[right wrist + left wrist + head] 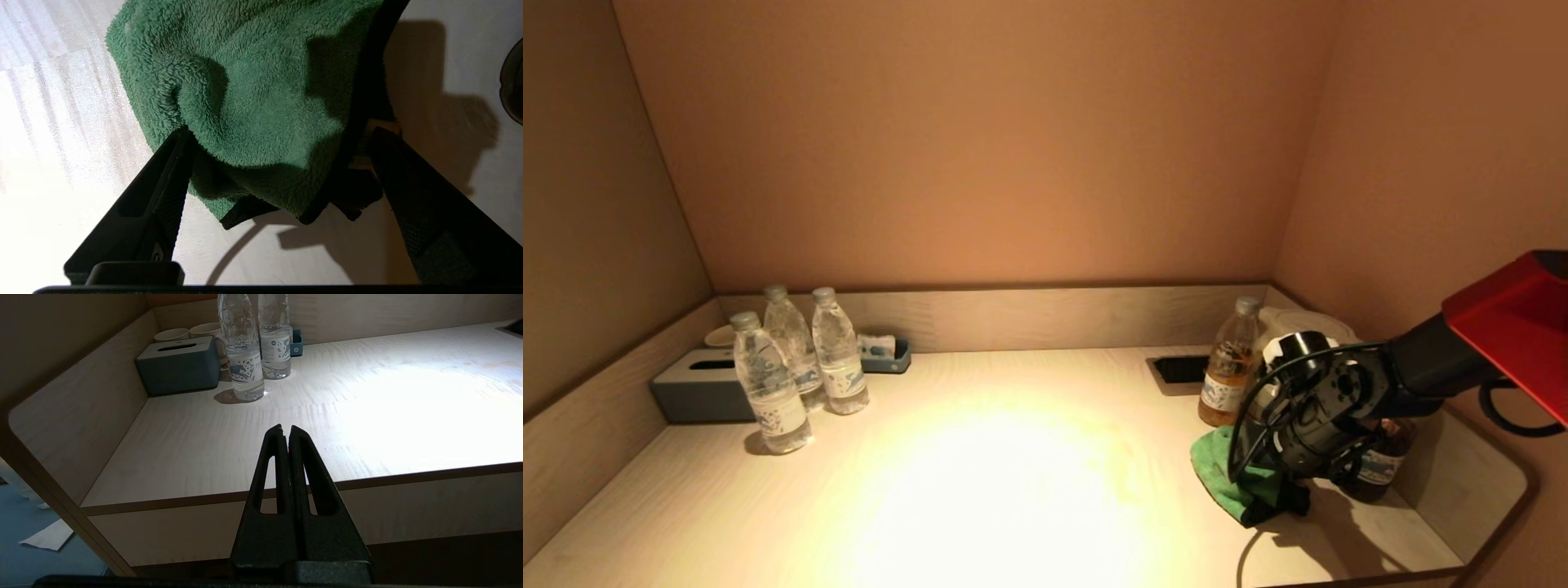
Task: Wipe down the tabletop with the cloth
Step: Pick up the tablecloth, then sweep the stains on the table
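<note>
1. Pale wood-grain worktop [1013,457] looks unwiped as far as I can judge: its middle is bare under the light, and the green cloth [1233,478] lies bunched near the front right corner, not spread out.
2. Left pincer [285,430] hangs off the front edge near the front left corner, its fingers pressed together on nothing; that arm seems parked.
3. Right pincer [278,136] is down over the cloth with its fingers [171,171] spread to either side of the heap, not yet closed on it. So I judge the grasp is only beginning, and all of the wiping is left.
4. Count, back left corner first: one grey tissue box [694,388], two cups [186,332] behind it, three clear water bottles [768,384], and one small blue tray [886,357].
5. Toward the back right: one dark cut-out [1180,369], one bottle of amber liquid [1229,367], one white kettle [1298,327], and one dark bottle [1380,465] partly hidden by the arm.
</note>
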Controlling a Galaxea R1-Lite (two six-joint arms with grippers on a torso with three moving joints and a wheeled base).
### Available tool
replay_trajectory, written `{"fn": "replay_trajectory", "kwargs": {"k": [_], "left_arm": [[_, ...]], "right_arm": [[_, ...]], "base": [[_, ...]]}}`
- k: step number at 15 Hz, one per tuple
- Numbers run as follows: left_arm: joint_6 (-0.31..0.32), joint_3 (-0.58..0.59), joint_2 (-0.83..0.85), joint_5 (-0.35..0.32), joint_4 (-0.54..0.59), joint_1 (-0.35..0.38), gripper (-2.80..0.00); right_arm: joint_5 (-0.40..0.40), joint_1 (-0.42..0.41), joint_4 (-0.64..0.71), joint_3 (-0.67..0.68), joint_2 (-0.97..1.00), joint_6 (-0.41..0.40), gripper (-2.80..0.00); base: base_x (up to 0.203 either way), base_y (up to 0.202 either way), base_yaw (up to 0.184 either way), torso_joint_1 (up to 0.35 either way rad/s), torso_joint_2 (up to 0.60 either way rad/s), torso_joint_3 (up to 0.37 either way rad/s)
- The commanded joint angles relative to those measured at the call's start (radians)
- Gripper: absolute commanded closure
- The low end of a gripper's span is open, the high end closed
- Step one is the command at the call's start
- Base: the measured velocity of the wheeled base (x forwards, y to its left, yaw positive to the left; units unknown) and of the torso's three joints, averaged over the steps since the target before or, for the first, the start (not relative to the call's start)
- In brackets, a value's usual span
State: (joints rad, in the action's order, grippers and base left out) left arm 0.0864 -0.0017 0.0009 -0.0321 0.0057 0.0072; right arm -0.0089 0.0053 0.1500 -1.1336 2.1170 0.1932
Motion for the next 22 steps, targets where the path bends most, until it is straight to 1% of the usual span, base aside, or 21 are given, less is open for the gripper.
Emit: {"fn": "replay_trajectory", "kwargs": {"k": [1, 2, 3, 9, 13, 15, 17, 18, 20, 22], "left_arm": [[0.001, 0.000, 0.001, 0.000, 0.000, 0.000, 0.00], [0.001, 0.002, 0.001, 0.000, 0.000, 0.000, 0.00], [0.001, 0.000, 0.001, 0.000, 0.000, 0.000, 0.00], [0.001, 0.000, 0.001, 0.000, 0.000, -0.001, 0.00], [0.001, 0.000, 0.001, 0.000, 0.000, -0.001, 0.00], [0.001, 0.000, 0.001, 0.000, 0.000, -0.001, 0.00], [0.001, 0.000, 0.001, 0.000, 0.000, 0.000, 0.00], [0.001, 0.002, 0.001, 0.000, 0.000, -0.001, 0.00], [0.001, 0.000, 0.001, 0.000, 0.000, -0.001, 0.00], [0.001, 0.000, 0.001, 0.000, 0.000, 0.000, 0.00]], "right_arm": [[0.014, 0.001, 0.001, -0.009, 0.035, 0.002, -2.80], [0.016, 0.001, -0.002, -0.013, 0.053, 0.001, -1.48], [0.016, 0.001, -0.006, -0.016, 0.065, 0.001, 0.00], [0.017, 0.006, -0.025, -0.036, 0.102, 0.003, 0.00], [0.045, 0.028, -0.023, -0.043, 0.070, 0.008, 0.00], [0.055, 0.067, -0.023, -0.043, 0.015, 0.026, 0.00], [0.058, 0.132, -0.020, -0.066, -0.057, 0.039, 0.00], [0.058, 0.181, -0.018, -0.100, -0.087, 0.040, 0.00], [0.057, 0.239, -0.003, -0.182, -0.088, 0.039, 0.00], [0.053, 0.269, 0.013, -0.248, -0.043, 0.039, 0.00]], "base": [[0.000, 0.000, 0.000, 0.000, 0.00, 0.000], [0.000, 0.000, 0.000, 0.000, 0.00, 0.000], [0.000, 0.000, 0.000, 0.000, 0.00, 0.000], [0.000, 0.000, 0.000, 0.000, 0.00, 0.000], [0.000, 0.000, 0.000, 0.000, 0.00, 0.000], [0.000, 0.000, 0.000, 0.000, 0.00, 0.000], [0.000, 0.000, 0.000, 0.000, 0.00, 0.000], [0.000, 0.000, 0.000, 0.000, 0.00, 0.000], [0.000, 0.000, 0.000, 0.000, 0.00, 0.000], [0.000, 0.000, 0.000, 0.000, 0.00, 0.000]]}}
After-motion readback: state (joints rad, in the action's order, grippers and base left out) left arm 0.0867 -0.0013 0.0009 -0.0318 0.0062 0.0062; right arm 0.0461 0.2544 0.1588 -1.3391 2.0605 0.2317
